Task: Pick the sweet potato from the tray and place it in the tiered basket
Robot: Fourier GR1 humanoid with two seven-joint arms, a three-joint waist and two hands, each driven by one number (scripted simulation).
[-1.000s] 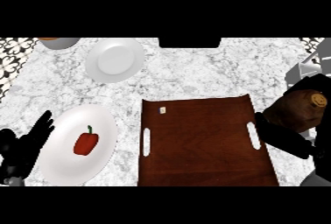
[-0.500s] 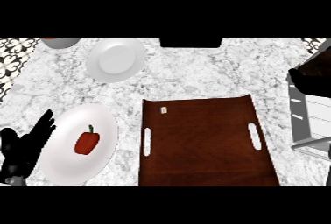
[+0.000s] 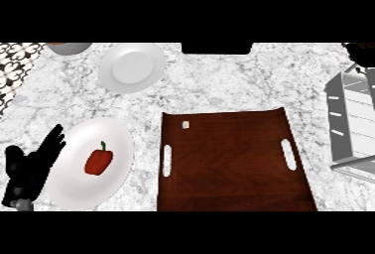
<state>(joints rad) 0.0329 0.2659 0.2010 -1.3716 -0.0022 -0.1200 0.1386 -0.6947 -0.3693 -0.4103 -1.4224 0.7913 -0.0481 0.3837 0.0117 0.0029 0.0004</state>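
While the left robot hand (image 3: 29,171) rests spread, two plates (image 3: 132,68) (image 3: 77,191), one tray (image 3: 227,163), one pepper (image 3: 98,161) show.

The left hand (image 3: 29,171) shows at the lower left edge of the head view. It is open, with its black fingers (image 3: 53,140) straight, close together and pointing up and slightly right, and the thumb set apart on the left side. It holds nothing. Only a dark part of the right hand (image 3: 360,51) shows, at the upper right edge, too little to tell its pose.
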